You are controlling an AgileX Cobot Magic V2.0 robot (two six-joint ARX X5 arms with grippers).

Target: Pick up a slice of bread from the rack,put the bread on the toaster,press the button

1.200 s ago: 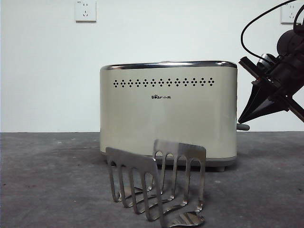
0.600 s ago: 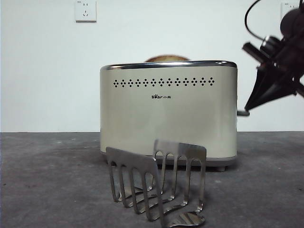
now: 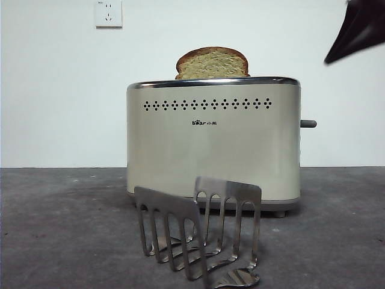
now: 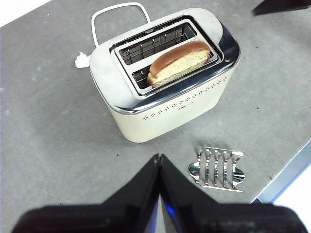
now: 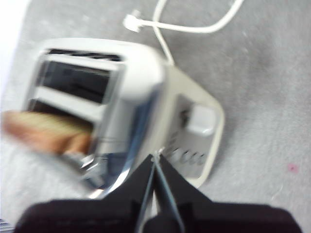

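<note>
The slice of bread (image 3: 212, 63) stands upright in the toaster (image 3: 210, 144), its brown rounded top well above the chrome rim. Seen from the left wrist, the bread (image 4: 180, 60) sits in the slot nearer the dotted side of the toaster (image 4: 165, 107). The grey button (image 3: 308, 123) sticks out high on the toaster's right end. The steel rack (image 3: 198, 232) stands bare in front. My right gripper (image 3: 358, 33) is shut, up at the top right, above the toaster's button end (image 5: 154, 158). My left gripper (image 4: 159, 158) hangs shut, high above the table near the rack (image 4: 217, 167).
A white power cord (image 4: 119, 9) loops on the grey table behind the toaster. A wall socket (image 3: 108, 13) sits on the white wall. The table's edge (image 4: 286, 170) runs close past the rack.
The bread has risen out of the slot into full view. The button has moved up the toaster's end. My right gripper has lifted away from it toward the top right corner.
</note>
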